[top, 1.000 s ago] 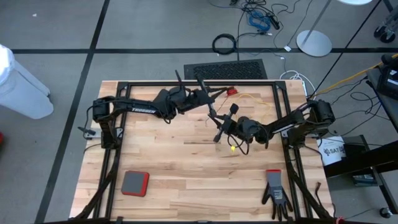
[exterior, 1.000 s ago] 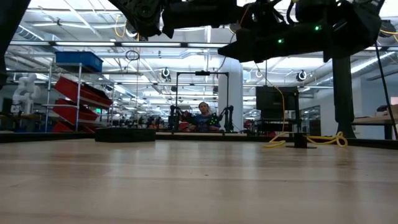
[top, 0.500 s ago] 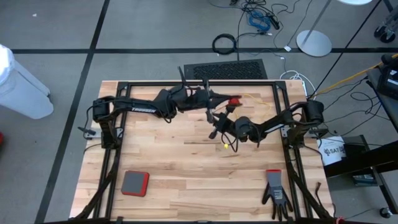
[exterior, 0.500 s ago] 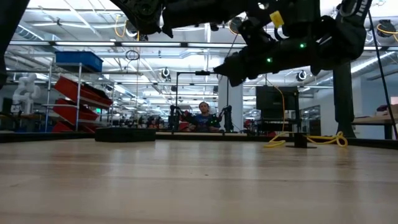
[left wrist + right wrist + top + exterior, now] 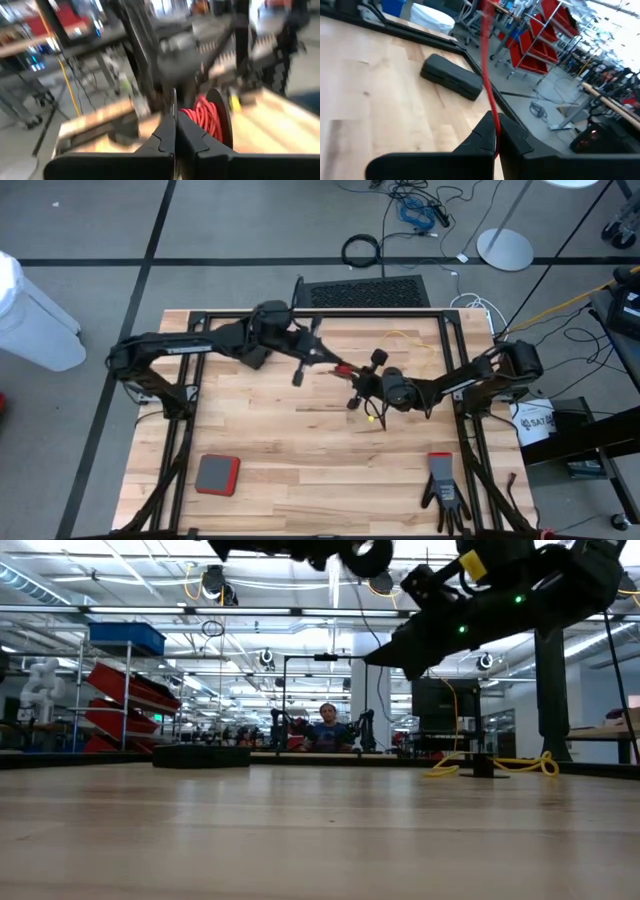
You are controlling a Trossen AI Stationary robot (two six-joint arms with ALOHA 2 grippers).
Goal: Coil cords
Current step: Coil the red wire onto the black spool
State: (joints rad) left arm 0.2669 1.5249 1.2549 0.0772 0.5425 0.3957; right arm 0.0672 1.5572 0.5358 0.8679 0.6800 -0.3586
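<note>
A red cord (image 5: 487, 85) is wound on a small black reel (image 5: 207, 117), which hangs above the table's middle. My left gripper (image 5: 333, 366) reaches in from the left, high over the table, and is shut at the reel (image 5: 370, 555). My right gripper (image 5: 357, 380) comes from the right, lower down, and is shut on the cord's free run. A thin yellow cord (image 5: 400, 336) lies loose on the table at the far right; the low view shows it beside a small black reel (image 5: 483, 768). My left gripper has a thin dark edge (image 5: 173, 107) between its shut fingers, seemingly one flange of the reel, with the red windings right beside it. The fingers lie about level, coming from the table's left. The reel hangs clear of the table. My right gripper pinches the red cord (image 5: 495, 122) between its two fingertips. The fingers come from the table's right, nearly level. From the pinch the cord runs straight and taut, up and away toward the reel.
A red-and-grey block (image 5: 217, 474) lies near the front left and a black glove (image 5: 443, 490) near the front right. A black mat (image 5: 365, 292) lies past the far edge. Black frame rails (image 5: 180, 430) run along the table's sides.
My left gripper has swung from the far edge toward the table's middle, tipping up to about level and carrying the reel with it. My right gripper has tipped slightly downward, staying roughly in place. Both have stayed shut.
</note>
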